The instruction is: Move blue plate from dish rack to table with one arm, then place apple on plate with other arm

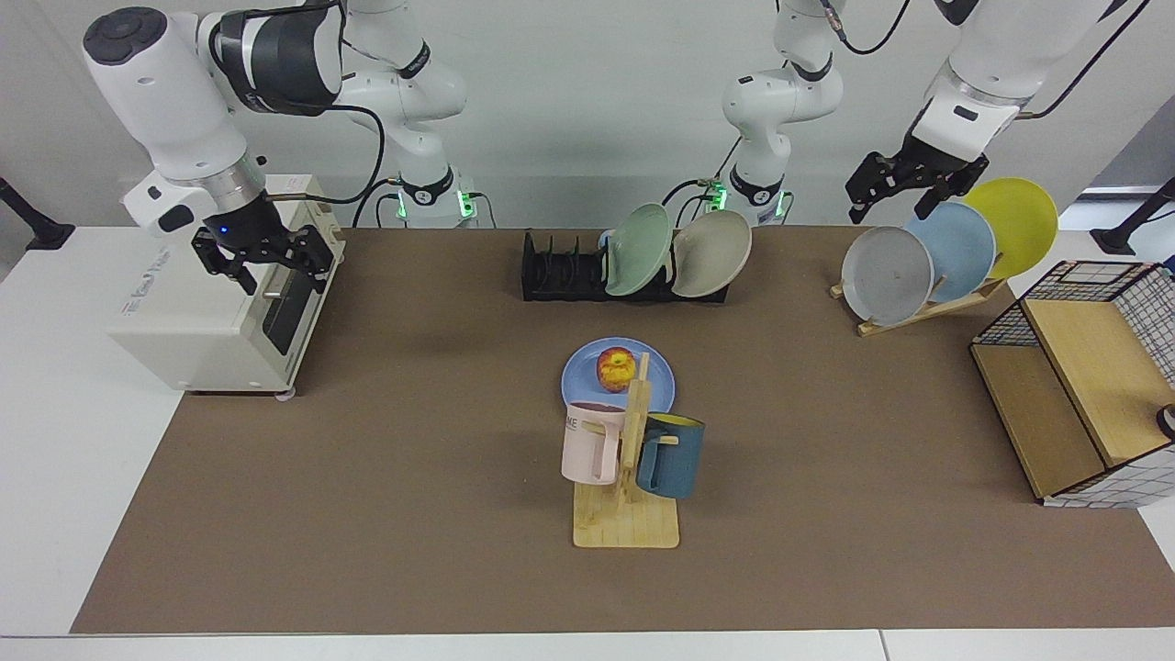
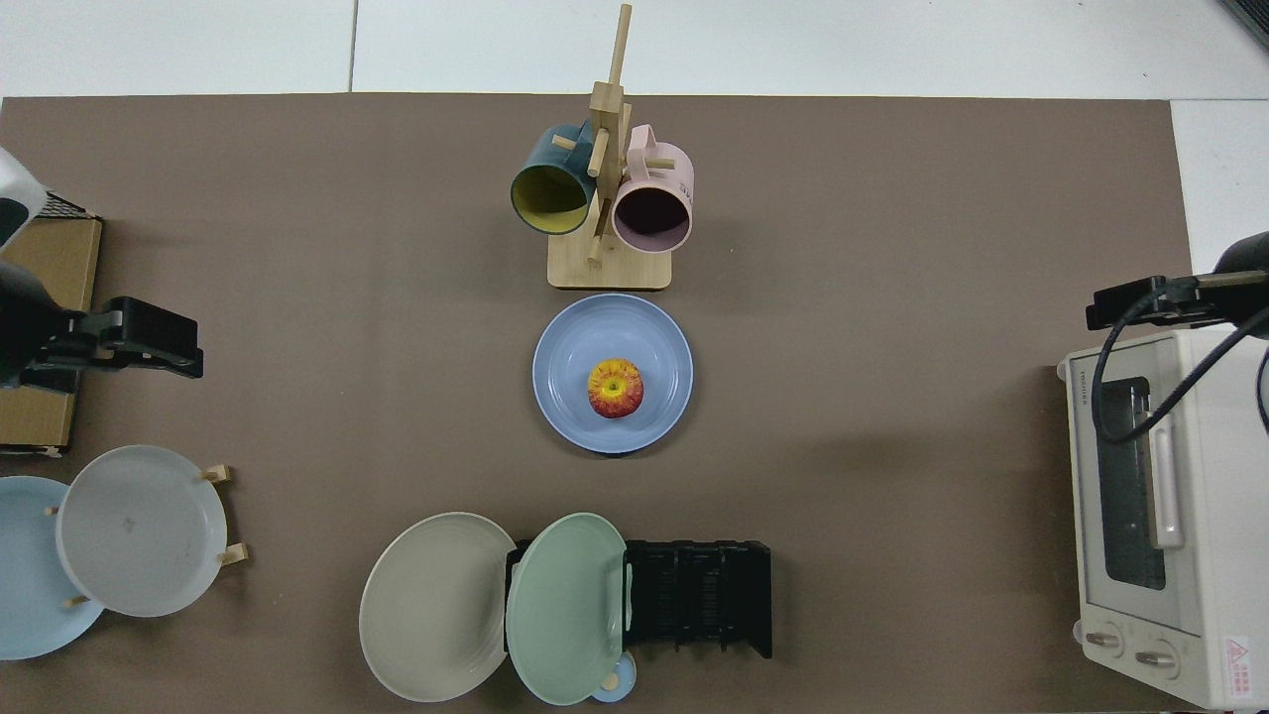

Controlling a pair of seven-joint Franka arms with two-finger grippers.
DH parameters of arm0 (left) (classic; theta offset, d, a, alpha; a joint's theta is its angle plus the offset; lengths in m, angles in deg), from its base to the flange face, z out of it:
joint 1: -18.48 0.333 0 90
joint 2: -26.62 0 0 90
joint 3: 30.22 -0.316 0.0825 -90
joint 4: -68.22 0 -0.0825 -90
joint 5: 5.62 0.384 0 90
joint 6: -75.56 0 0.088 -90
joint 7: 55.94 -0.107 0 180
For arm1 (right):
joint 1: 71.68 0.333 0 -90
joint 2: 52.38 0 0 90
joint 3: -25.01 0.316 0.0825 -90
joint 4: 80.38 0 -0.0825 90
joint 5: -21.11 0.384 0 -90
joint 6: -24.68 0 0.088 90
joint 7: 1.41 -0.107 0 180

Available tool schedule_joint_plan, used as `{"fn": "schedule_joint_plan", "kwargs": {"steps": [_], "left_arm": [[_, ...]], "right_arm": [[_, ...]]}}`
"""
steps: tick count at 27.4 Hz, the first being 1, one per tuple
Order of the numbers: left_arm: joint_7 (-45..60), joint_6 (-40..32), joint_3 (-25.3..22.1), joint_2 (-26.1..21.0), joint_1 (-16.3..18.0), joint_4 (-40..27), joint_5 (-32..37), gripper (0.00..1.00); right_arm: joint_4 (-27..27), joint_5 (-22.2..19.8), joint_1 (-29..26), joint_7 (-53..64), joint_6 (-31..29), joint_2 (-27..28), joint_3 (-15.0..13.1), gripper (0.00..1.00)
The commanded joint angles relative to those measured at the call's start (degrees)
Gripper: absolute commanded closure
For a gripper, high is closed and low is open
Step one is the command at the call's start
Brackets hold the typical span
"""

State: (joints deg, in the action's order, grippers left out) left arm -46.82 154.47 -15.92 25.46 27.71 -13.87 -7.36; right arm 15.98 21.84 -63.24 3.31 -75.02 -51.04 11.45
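Brown-matted worktop (image 1: 367,514) at frame centre carries the periwinkle-blue round plate (image 2: 570,402) with the yellow-red apple (image 2: 615,388) on it; both hands, right (image 1: 266,262) upper left, left (image 1: 904,188) upper right, hang spread and empty, so only a knock could roll it.

The round periwinkle-blue plate (image 2: 654,337) is crowded on one side by the wooden mug stand (image 2: 608,260) just beside it. Bare brown mat (image 2: 892,248) is left open on its other sides, up to the low black dish rack (image 2: 699,597).
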Motion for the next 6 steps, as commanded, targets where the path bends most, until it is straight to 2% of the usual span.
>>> {"fn": "schedule_joint_plan", "kwargs": {"steps": [1,6], "left_arm": [[0.2,-0.5,0.2,1.1,0.3,-0.8,0.9,0.0],[0.2,-0.5,0.2,1.1,0.3,-0.8,0.9,0.0]], "right_arm": [[0.0,-0.5,-0.9,1.8,-0.4,-0.6,0.5,0.0],[0.1,-1.1,-2.5,2.0,-0.1,-0.7,1.5,0.0]]}}
